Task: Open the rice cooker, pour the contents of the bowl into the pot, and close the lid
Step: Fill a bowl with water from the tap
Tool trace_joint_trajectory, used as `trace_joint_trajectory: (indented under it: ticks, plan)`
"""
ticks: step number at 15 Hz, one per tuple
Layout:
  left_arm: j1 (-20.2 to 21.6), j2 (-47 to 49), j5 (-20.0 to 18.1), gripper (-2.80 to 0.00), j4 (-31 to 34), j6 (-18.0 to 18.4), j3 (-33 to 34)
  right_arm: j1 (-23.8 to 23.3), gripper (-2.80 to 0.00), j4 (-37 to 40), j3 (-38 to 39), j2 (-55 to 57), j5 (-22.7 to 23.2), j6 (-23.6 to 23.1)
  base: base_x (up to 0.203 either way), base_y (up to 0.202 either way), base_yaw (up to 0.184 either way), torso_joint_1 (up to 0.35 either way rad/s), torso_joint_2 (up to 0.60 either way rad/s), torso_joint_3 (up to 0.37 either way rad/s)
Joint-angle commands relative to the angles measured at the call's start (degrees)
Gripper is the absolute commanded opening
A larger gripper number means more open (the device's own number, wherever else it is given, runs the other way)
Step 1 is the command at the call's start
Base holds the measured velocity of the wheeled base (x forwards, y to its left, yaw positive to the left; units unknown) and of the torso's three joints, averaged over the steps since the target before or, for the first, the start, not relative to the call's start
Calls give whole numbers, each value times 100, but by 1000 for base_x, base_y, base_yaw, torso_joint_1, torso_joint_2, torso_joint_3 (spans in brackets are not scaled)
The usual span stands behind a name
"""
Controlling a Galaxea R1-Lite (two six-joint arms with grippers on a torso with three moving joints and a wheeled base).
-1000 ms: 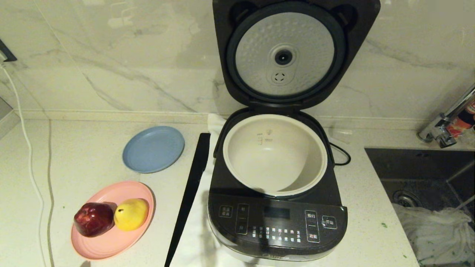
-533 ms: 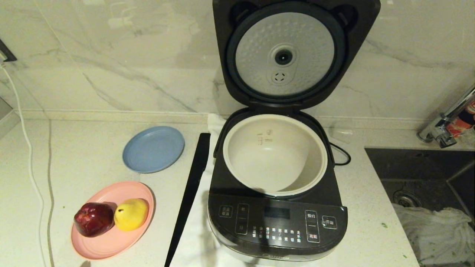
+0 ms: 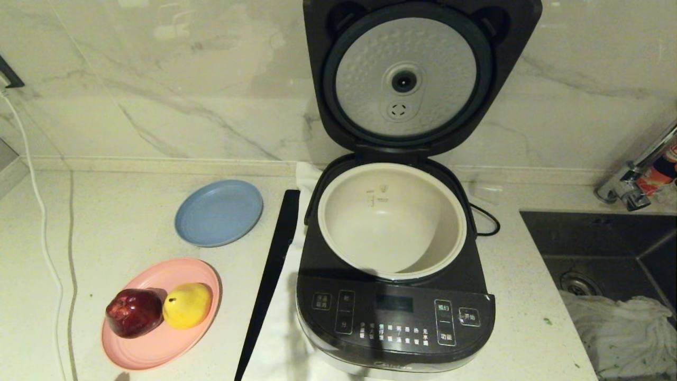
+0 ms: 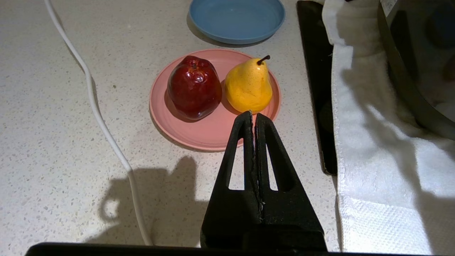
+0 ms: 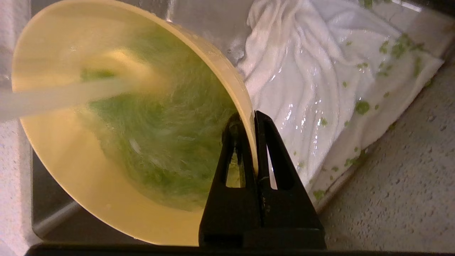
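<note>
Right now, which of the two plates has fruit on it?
The pink plate, nearer the robot, holding a red apple and a yellow pear. The blue plate behind it holds nothing.

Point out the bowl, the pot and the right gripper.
bowl (image 5: 71, 170): right wrist view, inner wall near the rim.
pot (image 3: 389, 233): head view, bare inner floor.
right gripper (image 5: 249, 121): right wrist view, fingertips pinching the bowl's rim.

One rice cooker (image 3: 394, 254) with one lid (image 3: 418, 74) and one pot (image 3: 391, 219). Two plates: one blue plate (image 3: 218, 212), one pink plate (image 3: 158, 317), the latter just ahead of the left gripper (image 4: 253, 117). Two fruits: one apple (image 4: 193, 87), one pear (image 4: 248, 87). One bowl (image 5: 71, 170), pinched at its rim by the right gripper (image 5: 250, 119). Two white cloths: one towel (image 4: 373, 142), one sink cloth (image 5: 312, 71).
</note>
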Motion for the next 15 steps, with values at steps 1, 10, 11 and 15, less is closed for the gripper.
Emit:
trace_joint_trajectory:
  ticks: [1, 10, 11, 15]
  plan:
    - [-1, -4, 4, -280, -4, 0, 18, 1, -280, 15, 56, -81, 14, 8, 0, 0, 0, 0, 0, 0]
    - [-1, -4, 4, -280, -4, 0, 18, 565, -280, 260, 1739, -1409, -10, -702, 0, 0, 0, 0, 0, 0]
    - [-1, -4, 4, -280, -4, 0, 18, 718, -280, 264, 1923, -1649, -11, -757, 0, 0, 0, 0, 0, 0]
    - [-1, -4, 4, -280, -4, 0, 18, 1622, -280, 446, 2585, -2895, -55, -877, 0, 0, 0, 0, 0, 0]
